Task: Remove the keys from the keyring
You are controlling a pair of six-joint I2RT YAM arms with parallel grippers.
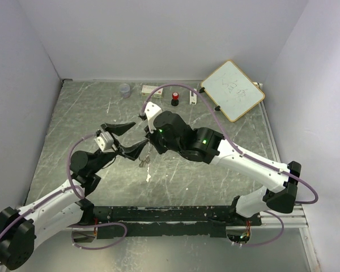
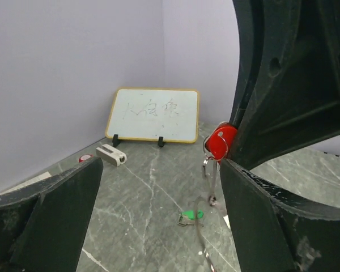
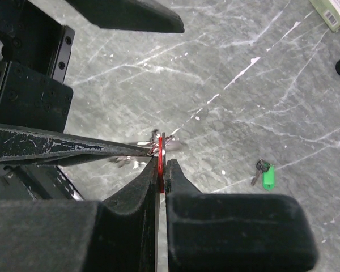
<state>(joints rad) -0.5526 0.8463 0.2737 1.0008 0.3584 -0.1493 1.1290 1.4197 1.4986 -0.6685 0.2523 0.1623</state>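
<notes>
My right gripper (image 3: 161,165) is shut on the red key (image 3: 159,161), held edge-on above the table; the key shows red in the left wrist view (image 2: 221,141). The silver keyring (image 2: 209,170) hangs from the red key, with loops dangling below it (image 1: 146,161). My left gripper (image 1: 139,134) is open, and one of its fingers (image 3: 73,148) reaches with its tip to the keyring (image 3: 154,145). I cannot tell whether the tip is inside a loop. The green key (image 3: 266,174) lies loose on the table, apart from the ring, and also shows in the left wrist view (image 2: 191,215).
A whiteboard (image 1: 233,89) leans at the back right. A clear cup (image 1: 124,89), a white box (image 1: 152,89) and a black knob with a red top (image 1: 174,100) stand along the back wall. Walls close in the left, back and right sides.
</notes>
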